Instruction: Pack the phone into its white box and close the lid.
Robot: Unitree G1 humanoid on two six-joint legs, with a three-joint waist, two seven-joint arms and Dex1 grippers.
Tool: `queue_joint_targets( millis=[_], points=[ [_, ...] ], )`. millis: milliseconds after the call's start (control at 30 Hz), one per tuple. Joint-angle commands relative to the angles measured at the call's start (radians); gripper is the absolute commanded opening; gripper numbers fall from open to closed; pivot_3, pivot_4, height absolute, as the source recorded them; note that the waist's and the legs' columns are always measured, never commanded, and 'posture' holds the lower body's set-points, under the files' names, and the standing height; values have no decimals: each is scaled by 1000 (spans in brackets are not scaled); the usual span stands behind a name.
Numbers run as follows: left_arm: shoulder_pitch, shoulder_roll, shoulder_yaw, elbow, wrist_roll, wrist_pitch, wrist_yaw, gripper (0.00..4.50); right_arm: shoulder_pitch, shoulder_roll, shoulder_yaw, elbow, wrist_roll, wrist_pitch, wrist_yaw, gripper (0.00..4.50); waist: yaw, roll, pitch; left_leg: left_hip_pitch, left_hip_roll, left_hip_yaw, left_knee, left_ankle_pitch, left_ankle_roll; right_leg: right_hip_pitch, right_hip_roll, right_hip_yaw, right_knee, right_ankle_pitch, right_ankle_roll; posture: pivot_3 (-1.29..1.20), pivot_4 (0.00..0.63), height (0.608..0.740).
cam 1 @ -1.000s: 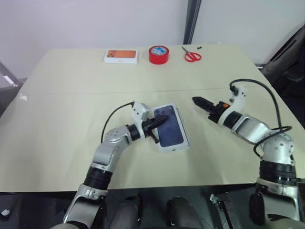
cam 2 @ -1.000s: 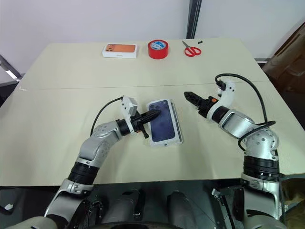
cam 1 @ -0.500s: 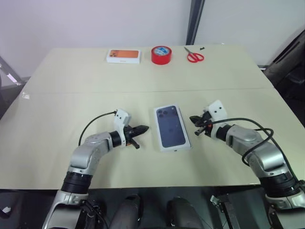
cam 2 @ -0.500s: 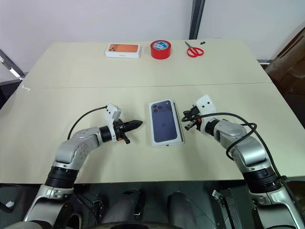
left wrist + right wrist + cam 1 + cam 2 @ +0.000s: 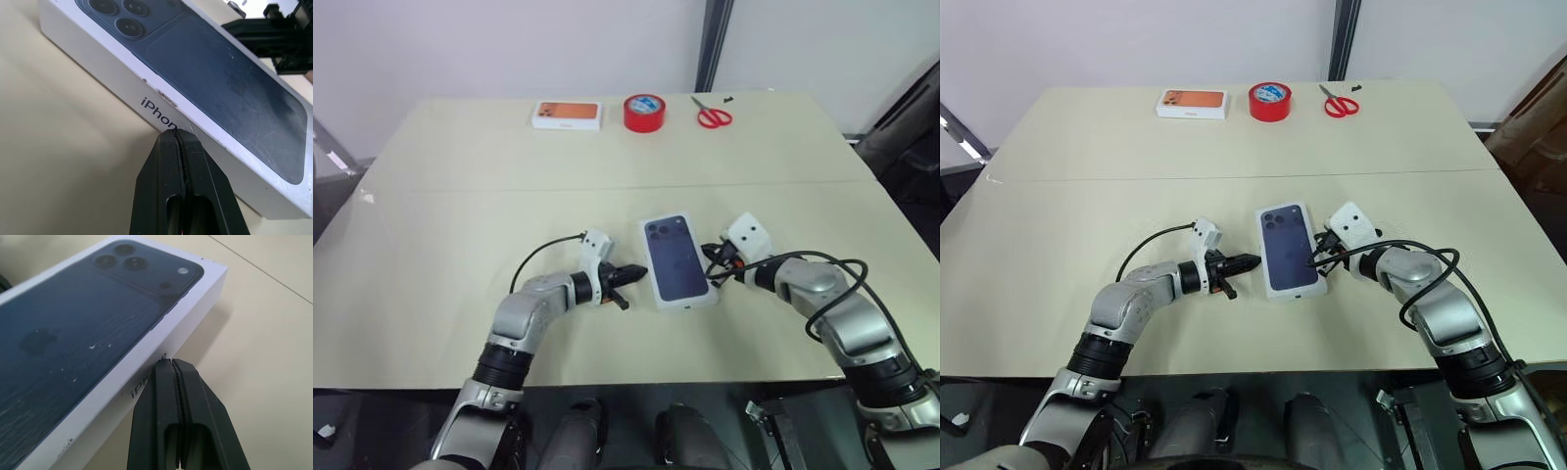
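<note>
White lid [image 5: 677,265] on table, dark-blue phone picture up; left tool [image 5: 636,269], right tool [image 5: 709,278] pinched closed, empty.

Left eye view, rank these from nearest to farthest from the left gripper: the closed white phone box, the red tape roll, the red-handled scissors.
From the left gripper:
1. Closed white phone box with the dark blue phone picture, right beside its tip.
2. Red tape roll, far table edge, middle.
3. Red-handled scissors, far edge, further right.

A wide beige table [image 5: 460,215] with a seam running across it stands against a plain pale wall [image 5: 509,44]. A dark vertical post [image 5: 708,44] divides the wall behind the table's far edge.
</note>
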Motion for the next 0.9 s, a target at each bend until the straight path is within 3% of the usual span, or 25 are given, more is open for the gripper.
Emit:
queue_joint_targets(
  millis=[33, 533, 900],
  points=[
    [-31, -10, 5, -66, -26, 6, -1, 0, -10, 8, -3, -33, -29, -15, 14, 35, 0, 0, 0, 0, 0, 0, 0, 0, 0, 0, 0, 0, 0, 0, 0, 0, 150, 734],
    [-20, 14, -11, -91, 12, 0, 14, 0, -18, -11, 32, -63, -140, 4, 73, 35, -2, 0, 0, 0, 0, 0, 0, 0, -1, 0, 0, 0, 0, 0, 0, 0, 150, 734],
    [-89, -37, 46, -83, -26, -37, 46, 0, -116, -16, -65, 21, -181, -55, 62, 35, 0, 0, 0, 0, 0, 0, 0, 2, -3, 0, 0, 0, 0, 0, 0, 0, 150, 734]
  ],
)
